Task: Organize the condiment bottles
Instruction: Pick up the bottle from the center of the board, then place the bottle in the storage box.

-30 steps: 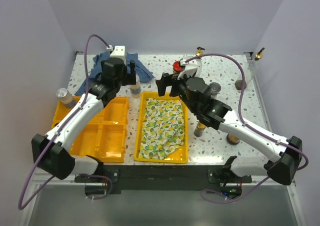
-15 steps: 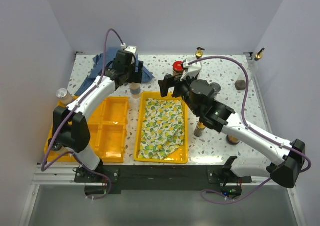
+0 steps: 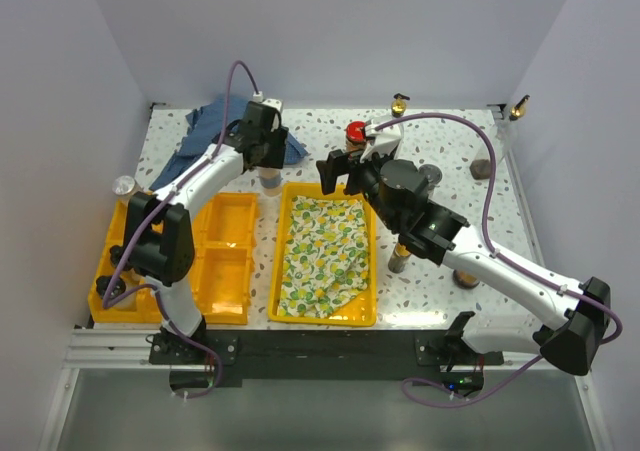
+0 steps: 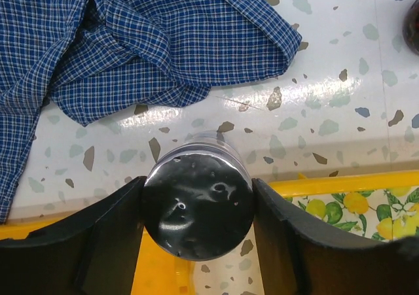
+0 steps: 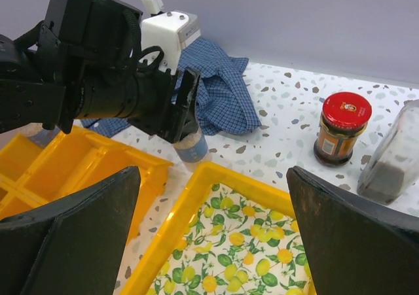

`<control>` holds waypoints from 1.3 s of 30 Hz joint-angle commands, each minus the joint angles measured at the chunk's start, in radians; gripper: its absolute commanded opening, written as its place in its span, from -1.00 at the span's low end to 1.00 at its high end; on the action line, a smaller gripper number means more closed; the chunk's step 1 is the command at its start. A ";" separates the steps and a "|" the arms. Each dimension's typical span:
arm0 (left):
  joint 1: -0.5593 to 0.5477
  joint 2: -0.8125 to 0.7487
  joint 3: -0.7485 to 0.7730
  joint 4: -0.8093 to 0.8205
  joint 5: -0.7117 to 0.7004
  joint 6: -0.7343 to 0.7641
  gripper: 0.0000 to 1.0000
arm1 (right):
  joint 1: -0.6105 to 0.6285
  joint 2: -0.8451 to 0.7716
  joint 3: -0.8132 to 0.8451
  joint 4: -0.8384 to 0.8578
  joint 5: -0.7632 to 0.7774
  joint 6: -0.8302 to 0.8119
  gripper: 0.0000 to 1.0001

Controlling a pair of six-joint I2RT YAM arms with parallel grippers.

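A spice shaker (image 3: pixel 270 178) with a shiny dark cap (image 4: pixel 198 207) and a blue label (image 5: pixel 194 146) stands on the table between the two yellow trays. My left gripper (image 3: pixel 267 157) is over it, and both fingers (image 4: pixel 105 242) press on the sides of the cap. My right gripper (image 3: pixel 338 171) is open and empty above the far end of the lemon-cloth tray (image 5: pixel 196 197). A red-lidded dark sauce jar (image 3: pixel 355 131) stands behind it and shows in the right wrist view (image 5: pixel 340 128). Two gold-pourer bottles (image 3: pixel 399 102) (image 3: pixel 518 106) stand at the back.
A blue checked cloth (image 3: pixel 210 131) lies at the back left, just beyond the shaker (image 4: pixel 131 40). A divided yellow tray (image 3: pixel 228 263) sits left. More shakers and jars stand at the left edge (image 3: pixel 124 185) and on the right (image 3: pixel 430 176) (image 3: pixel 399 259) (image 3: pixel 466 276) (image 3: pixel 481 169).
My left gripper has moved right and forward from beside the blue cloth to the shaker and now has its fingers around the cap. The right arm has barely moved.
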 commanded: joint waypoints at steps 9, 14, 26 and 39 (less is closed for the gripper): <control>0.010 -0.110 0.046 -0.047 -0.314 -0.129 -1.00 | 0.001 -0.015 0.000 0.060 0.019 -0.012 0.97; 0.021 -0.210 0.058 -0.057 -0.348 -0.202 -1.00 | 0.001 -0.021 0.003 0.060 0.016 -0.012 0.97; 0.085 -0.316 0.125 -0.389 -0.644 -0.503 -1.00 | 0.001 -0.010 0.005 0.048 0.001 -0.001 0.97; 0.380 -0.572 -0.130 -0.371 -0.617 -0.539 -1.00 | 0.001 0.028 0.025 0.040 0.007 -0.007 0.97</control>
